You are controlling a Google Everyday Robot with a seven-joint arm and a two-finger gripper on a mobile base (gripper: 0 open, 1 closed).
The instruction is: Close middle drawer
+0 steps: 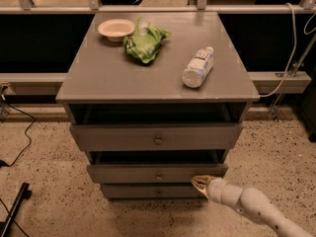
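Grey cabinet with three stacked drawers. The middle drawer lies at 6 o'clock from frame centre, between the taller top drawer and the narrow bottom drawer. A dark gap shows above its face, so it reads as partly open. The white arm enters from 5 o'clock, low and sloping up-left. The gripper meets the face panel's right end, at 3 o'clock from the small knob; its jaws are pressed together. Step in hand: the push. The next move probably calls for a straight drive toward 12 o'clock until the face is flush.
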